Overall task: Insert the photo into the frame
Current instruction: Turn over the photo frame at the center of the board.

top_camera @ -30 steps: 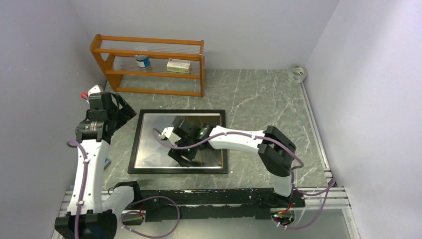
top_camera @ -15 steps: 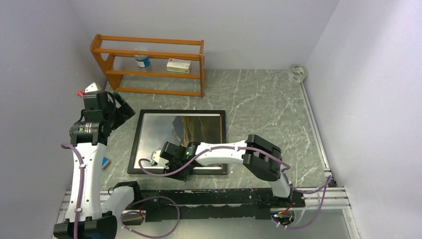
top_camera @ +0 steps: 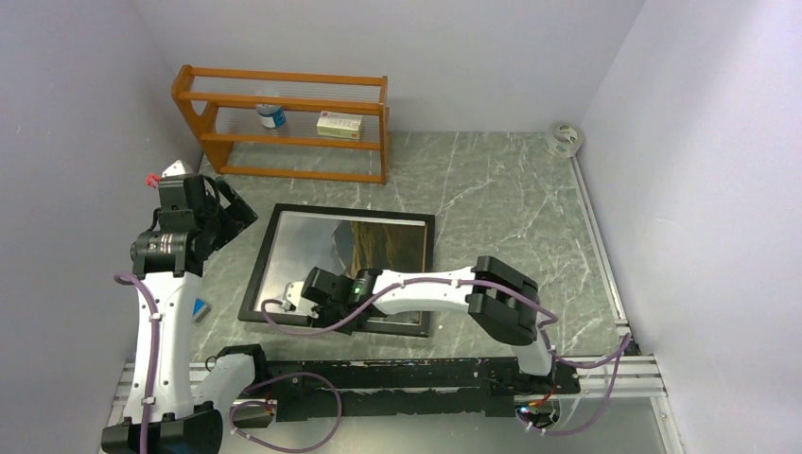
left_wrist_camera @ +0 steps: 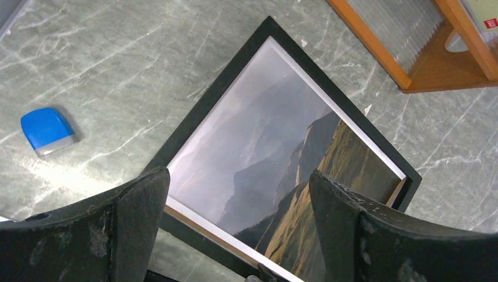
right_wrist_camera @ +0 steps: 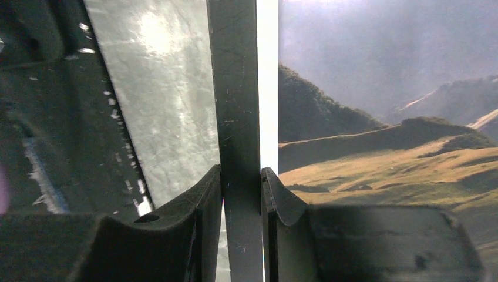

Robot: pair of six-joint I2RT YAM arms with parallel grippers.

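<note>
Grey marbled stone is forming the table point(top_camera: 511, 189), and an orange-brown wooden shelf rack point(top_camera: 293, 142) is standing at its far left against the wall. The frame point(top_camera: 355, 211) is lying flat on the table in front of the rack, black face up and turned slightly askew. The photo point(top_camera: 388, 248) is lying picture side up inside the frame's opening, its white border showing along the black rails. Glare is washing out its left half, so I cannot tell whether it is sitting fully flat in the recess.

The right gripper point(right_wrist_camera: 241, 194) is reaching across to the frame's near rail and grasping it, one finger point(right_wrist_camera: 202, 235) pressing on the outer side and the other on the photo side. The left gripper point(left_wrist_camera: 238, 176) is hovering above the frame's far left corner with its jaws spread wide and holding nothing.

A bottle point(top_camera: 270, 115) and a small box point(top_camera: 339, 125) are sitting on the rack. A roll of tape point(top_camera: 566, 138) is resting at the table's far right corner. A little blue block point(left_wrist_camera: 47, 129) is lying on the table left of the frame.
</note>
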